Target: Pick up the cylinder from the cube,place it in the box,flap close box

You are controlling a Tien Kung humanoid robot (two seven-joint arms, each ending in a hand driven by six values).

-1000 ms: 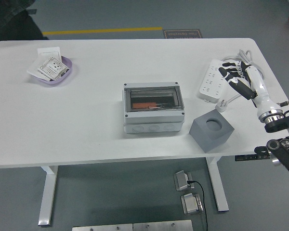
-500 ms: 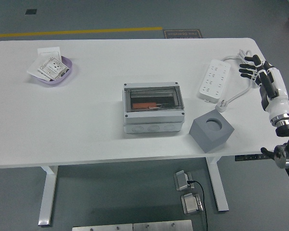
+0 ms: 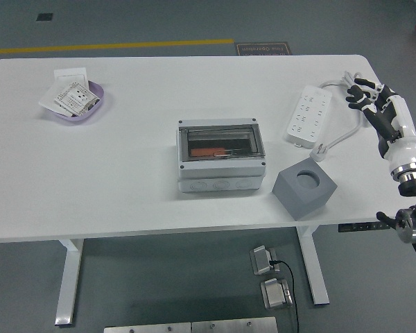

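My right hand [image 3: 376, 105]: released, holding nothing. Risk: fingers snagging the power strip [image 3: 307, 114] cable just beside them.

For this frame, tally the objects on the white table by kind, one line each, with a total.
Grey box with clear lid: 1
Grey cube with round hole: 1
White power strip: 1
Purple tray holding small packets: 1
Total: 4
The right hand hovers open at the table's right edge, holding nothing.
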